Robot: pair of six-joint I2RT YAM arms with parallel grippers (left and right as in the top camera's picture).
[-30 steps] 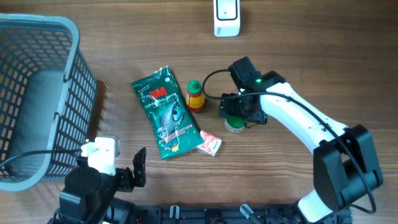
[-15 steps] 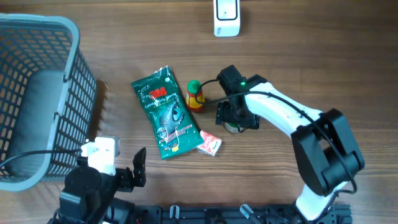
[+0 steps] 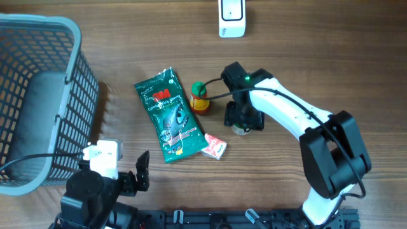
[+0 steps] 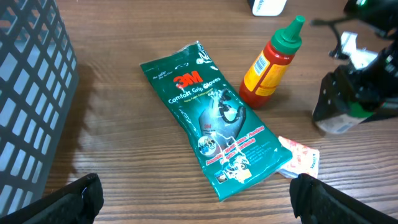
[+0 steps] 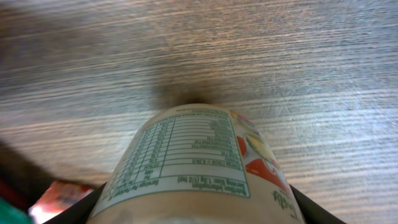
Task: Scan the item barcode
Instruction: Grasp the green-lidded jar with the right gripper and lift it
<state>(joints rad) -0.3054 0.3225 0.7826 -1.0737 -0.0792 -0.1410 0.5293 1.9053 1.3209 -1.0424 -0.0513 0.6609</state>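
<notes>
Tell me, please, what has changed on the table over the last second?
The right gripper slid left over the small white jar with a green lid, its fingers closing in around it; a firm grip isn't clear yet. The left gripper stayed open and still. The green glove packet, red-and-yellow squeeze bottle, red sachet and grey plastic basket did not move.

A grey plastic mesh basket (image 3: 76,95) stands at the left; a green foil glove packet (image 3: 168,114) lies beside an orange green-capped bottle (image 3: 200,97).
</notes>
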